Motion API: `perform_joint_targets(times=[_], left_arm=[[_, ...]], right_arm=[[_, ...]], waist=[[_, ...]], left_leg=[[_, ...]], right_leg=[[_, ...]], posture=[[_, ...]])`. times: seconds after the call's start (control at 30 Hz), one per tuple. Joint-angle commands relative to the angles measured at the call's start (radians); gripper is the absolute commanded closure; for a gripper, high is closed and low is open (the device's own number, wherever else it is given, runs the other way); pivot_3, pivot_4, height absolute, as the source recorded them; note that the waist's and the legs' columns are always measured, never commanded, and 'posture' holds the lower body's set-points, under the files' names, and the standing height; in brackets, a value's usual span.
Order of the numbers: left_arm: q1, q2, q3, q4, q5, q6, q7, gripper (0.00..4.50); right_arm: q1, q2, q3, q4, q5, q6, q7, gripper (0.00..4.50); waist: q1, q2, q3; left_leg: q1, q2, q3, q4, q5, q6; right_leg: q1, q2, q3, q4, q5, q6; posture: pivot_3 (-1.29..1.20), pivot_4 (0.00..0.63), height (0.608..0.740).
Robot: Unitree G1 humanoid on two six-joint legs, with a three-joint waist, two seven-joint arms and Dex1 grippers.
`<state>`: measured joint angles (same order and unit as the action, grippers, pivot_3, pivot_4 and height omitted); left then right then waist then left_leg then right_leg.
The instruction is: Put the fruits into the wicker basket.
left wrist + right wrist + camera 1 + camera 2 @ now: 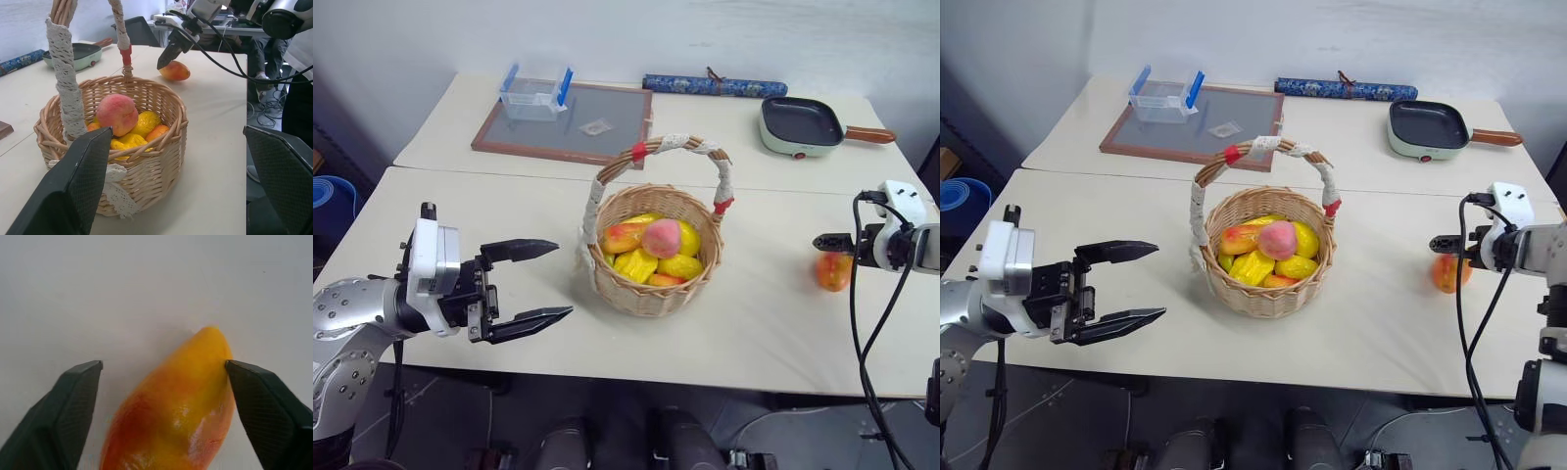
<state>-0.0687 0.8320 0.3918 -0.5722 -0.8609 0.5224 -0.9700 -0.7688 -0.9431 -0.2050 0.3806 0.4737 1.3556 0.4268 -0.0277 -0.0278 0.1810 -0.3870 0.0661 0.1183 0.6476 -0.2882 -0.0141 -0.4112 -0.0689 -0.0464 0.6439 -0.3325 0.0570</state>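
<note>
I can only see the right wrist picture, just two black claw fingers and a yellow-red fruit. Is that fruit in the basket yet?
Observer: No. The mango lies on the table, off to the right of the wicker basket.
Operator: Is the other big fruit in there?
Observer: Yes, the pink peach sits on top of the yellow fruits inside the basket.
Operator: What is the other claw doing?
Observer: The left claw is open, holding nothing, left of the basket.
Operator: Anything else on the tables?
Observer: A green frying pan sits on the far table.
</note>
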Motion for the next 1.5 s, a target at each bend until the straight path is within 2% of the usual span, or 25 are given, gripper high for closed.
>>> perform_joint_targets(times=[0.03,0.23,0.5,0.6,0.67,0.7,0.8,0.87,0.93,1.0,1.03,1.17,1.27,1.4,1.5], left_arm=[[-0.018,-0.005,-0.009,0.007,-0.005,-0.021,-0.008,0.00],[-0.042,-0.013,-0.037,0.017,-0.001,-0.025,-0.008,0.00],[-0.036,-0.020,-0.043,0.013,0.003,-0.033,0.001,0.00],[-0.034,-0.021,-0.038,0.012,0.003,-0.035,0.001,0.00],[-0.031,-0.021,-0.035,0.014,0.004,-0.036,0.001,0.00],[-0.030,-0.021,-0.034,0.014,0.003,-0.036,0.001,0.00],[-0.024,-0.021,-0.031,0.016,0.003,-0.038,-0.002,0.00],[-0.018,-0.018,-0.029,0.018,0.000,-0.034,-0.005,0.00],[-0.012,-0.014,-0.027,0.024,0.000,-0.033,-0.011,0.00],[-0.012,-0.011,-0.027,0.030,0.002,-0.034,-0.016,0.00],[-0.014,-0.010,-0.028,0.034,0.002,-0.034,-0.019,0.00],[-0.016,-0.009,-0.027,0.038,0.002,-0.031,-0.021,0.00],[0.006,-0.008,-0.009,0.024,-0.008,-0.023,-0.013,0.00],[0.032,-0.007,0.008,0.015,-0.014,-0.016,-0.006,0.00],[0.045,-0.009,0.018,0.008,-0.018,-0.013,0.002,0.00]], right_arm=[[0.014,-0.061,0.031,-0.096,-0.001,0.061,0.040,0.02],[0.041,-0.060,0.081,-0.057,-0.078,-0.011,0.032,0.02],[0.084,-0.034,0.110,0.012,-0.105,0.035,0.054,0.02],[0.095,-0.050,0.115,0.001,-0.098,0.042,0.085,0.59],[0.091,-0.059,0.088,-0.002,-0.082,0.033,0.115,1.24],[0.087,-0.063,0.065,-0.005,-0.062,0.021,0.146,1.49],[0.135,-0.095,0.036,-0.106,-0.005,-0.111,0.305,1.52],[0.249,-0.154,0.042,-0.297,0.026,-0.339,0.533,1.52],[0.329,-0.168,0.024,-0.471,0.073,-0.527,0.719,1.52],[0.332,-0.165,0.044,-0.589,0.133,-0.531,0.784,1.52],[0.301,-0.138,0.061,-0.642,0.166,-0.518,0.781,1.52],[0.086,0.077,0.150,-0.770,0.258,-0.415,0.613,1.52],[-0.019,0.256,0.255,-0.796,0.211,-0.401,0.465,1.52],[-0.065,0.369,0.360,-0.773,0.117,-0.417,0.346,1.52],[-0.072,0.409,0.422,-0.752,0.043,-0.454,0.302,1.52]], waist=[[0.000,0.003,0.002],[-0.002,0.005,0.003],[-0.001,0.006,0.003],[-0.002,0.006,0.003],[-0.001,0.006,0.003],[-0.001,0.006,0.003],[0.000,0.006,0.003],[0.000,0.007,0.004],[0.001,0.008,0.005],[-0.006,0.008,0.005],[-0.010,0.008,0.005],[-0.025,0.006,0.006],[-0.027,0.006,0.007],[-0.019,0.006,0.007],[-0.016,0.006,0.007]], left_leg=[[0.000,0.000,0.000,0.000,0.000,0.000],[0.000,0.000,0.002,0.000,0.000,0.000],[0.000,0.000,0.003,0.000,0.001,-0.001],[0.000,0.000,0.003,0.001,0.001,-0.001],[0.000,0.000,0.003,0.001,0.001,0.000],[0.000,0.000,0.003,0.001,0.001,-0.001],[0.000,0.000,0.003,0.001,0.001,-0.001],[0.000,0.000,0.003,0.000,0.001,0.000],[0.000,0.001,0.003,-0.001,0.000,-0.001],[0.000,0.003,0.003,0.000,-0.001,-0.003],[0.001,0.005,0.003,0.000,-0.001,-0.004],[0.003,0.005,0.003,0.001,0.000,-0.004],[0.003,0.005,0.002,0.001,0.001,-0.003],[0.001,0.004,0.000,0.001,0.003,-0.005],[-0.001,0.002,0.000,0.001,0.002,-0.004]], right_leg=[[0.000,0.000,0.000,0.000,0.000,0.000],[-0.001,0.001,0.001,0.001,0.000,0.000],[-0.002,0.002,0.003,0.001,0.000,0.001],[-0.002,0.003,0.003,0.001,0.001,0.001],[-0.002,0.003,0.004,0.002,0.001,0.001],[-0.002,0.003,0.004,0.002,0.001,0.001],[-0.002,0.003,0.004,0.002,0.001,0.001],[-0.002,0.004,0.004,0.001,0.001,0.002],[-0.002,0.005,0.004,0.001,0.000,0.002],[-0.002,0.007,0.004,0.001,0.001,0.002],[-0.002,0.008,0.004,0.001,0.001,0.002],[-0.001,0.007,0.005,0.004,0.003,0.000],[-0.002,0.007,0.005,0.006,0.003,-0.002],[-0.004,0.005,0.004,0.008,0.003,-0.004],[-0.005,0.003,0.004,0.008,0.003,-0.003]], posture=[[0.00,0.150,0.740],[0.00,0.150,0.740],[0.00,0.150,0.740],[0.00,0.150,0.740],[0.00,0.150,0.740],[0.00,0.150,0.740],[0.00,0.150,0.740],[0.00,0.150,0.740],[0.00,0.150,0.740],[0.00,0.150,0.740],[0.00,0.150,0.740],[0.00,0.150,0.740],[0.00,0.150,0.740],[0.00,0.150,0.740],[0.00,0.150,0.740]])
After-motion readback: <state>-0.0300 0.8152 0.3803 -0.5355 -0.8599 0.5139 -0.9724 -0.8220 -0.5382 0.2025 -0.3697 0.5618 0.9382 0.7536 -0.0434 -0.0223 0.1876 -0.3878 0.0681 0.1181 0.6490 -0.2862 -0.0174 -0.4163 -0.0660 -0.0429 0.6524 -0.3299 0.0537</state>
